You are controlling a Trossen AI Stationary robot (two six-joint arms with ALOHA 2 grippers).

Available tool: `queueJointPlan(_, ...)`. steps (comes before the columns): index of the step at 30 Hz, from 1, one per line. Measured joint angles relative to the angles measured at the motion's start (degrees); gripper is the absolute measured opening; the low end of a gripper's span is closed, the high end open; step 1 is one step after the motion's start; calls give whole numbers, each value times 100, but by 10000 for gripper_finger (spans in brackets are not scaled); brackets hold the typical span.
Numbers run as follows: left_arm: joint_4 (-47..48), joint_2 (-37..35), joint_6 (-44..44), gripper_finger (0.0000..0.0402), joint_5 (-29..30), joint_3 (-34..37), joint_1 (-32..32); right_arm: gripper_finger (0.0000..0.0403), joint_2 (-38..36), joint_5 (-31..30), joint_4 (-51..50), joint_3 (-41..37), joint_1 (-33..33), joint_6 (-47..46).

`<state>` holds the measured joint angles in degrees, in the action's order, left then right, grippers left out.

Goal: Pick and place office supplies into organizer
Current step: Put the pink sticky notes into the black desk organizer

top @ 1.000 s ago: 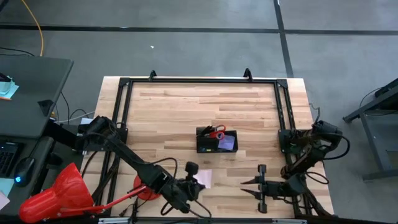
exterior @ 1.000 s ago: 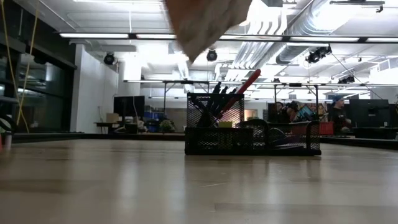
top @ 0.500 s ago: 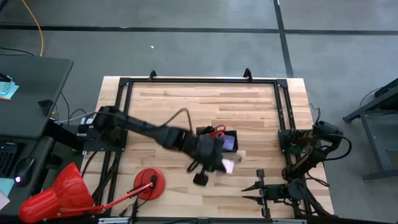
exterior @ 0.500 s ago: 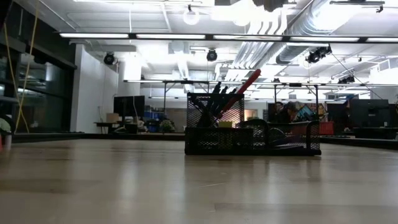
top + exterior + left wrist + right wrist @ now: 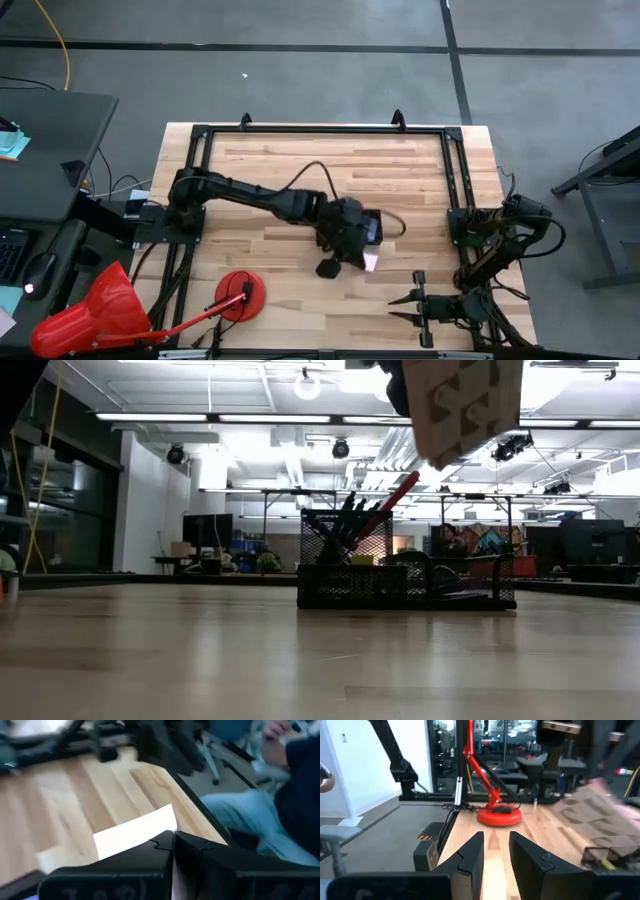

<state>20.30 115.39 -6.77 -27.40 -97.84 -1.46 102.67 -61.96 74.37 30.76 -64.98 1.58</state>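
My left gripper (image 5: 355, 248) hovers over the organizer (image 5: 405, 575), a black mesh tray near the table's middle, and is shut on the pink sticky pad (image 5: 370, 262). In the low view the pad (image 5: 465, 405) hangs high above the tray. Dark pens and the red-handled scissors (image 5: 398, 495) stand in the tray's tall cup. The purple pad (image 5: 372, 228) lies in the tray. My right gripper (image 5: 398, 307) waits open by the table's near right corner. My left gripper pinches the sticky pad between its two shut fingers (image 5: 150, 852), on the pad's edge (image 5: 150, 836) nearest the wrist. The pad is lifted clear of the table and sits tilted in the hold, above the organizer's right part.
A red disc with a stick (image 5: 238, 297) and a red cone (image 5: 95, 310) sit at the near left. Black frame rails (image 5: 455, 180) run along the table's sides. A seated person (image 5: 250, 805) shows beyond the table edge. Bare wood lies near and far of the tray.
My left gripper has carried the sticky pad up from the table's near edge, toward the far edge and to the right, and now holds it over the organizer. It has stayed shut on the pad, which has turned with the gripper on the way.
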Motion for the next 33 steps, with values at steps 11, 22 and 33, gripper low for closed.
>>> queueJointPlan(11, 152, -121, -329, 0, 487, 0, -863, 85, 0, -269, -1201, 2, 152, -779)
queueJointPlan(22, 206, -158, -31, 0, 620, 0, -1453, 80, -1, 630, -2226, 0, 781, -2407)
queueJointPlan(33, 265, -157, 407, 0, 663, 0, -1583, 110, 0, 2206, -2748, 283, 1113, -569)
